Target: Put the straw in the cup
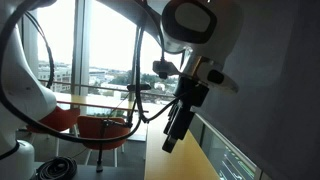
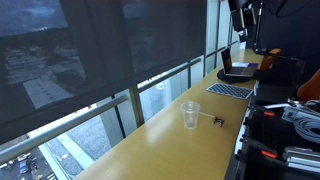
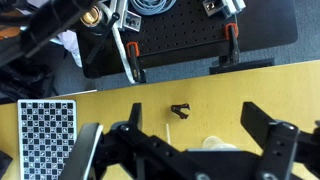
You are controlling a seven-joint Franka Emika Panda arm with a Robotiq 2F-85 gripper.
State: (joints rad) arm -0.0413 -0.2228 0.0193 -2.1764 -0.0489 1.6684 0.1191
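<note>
A clear plastic cup (image 2: 190,115) stands upright on the long yellow table (image 2: 170,135). In the wrist view only its rim (image 3: 213,146) shows above the gripper body. The thin white straw (image 3: 171,130) lies flat on the table just beside the cup, also faintly seen in an exterior view (image 2: 206,119). My gripper (image 3: 196,120) hangs high above the table with its jaws wide apart and nothing between them. In both exterior views it is well above the surface (image 1: 172,140) (image 2: 240,18), far from the cup.
A small black clip (image 3: 180,110) lies near the straw. A checkerboard sheet (image 3: 47,135) lies on the table. A black perforated board (image 3: 200,35) with red clamps (image 3: 231,42) borders the table edge. A laptop (image 2: 238,66) sits at the far end by the windows.
</note>
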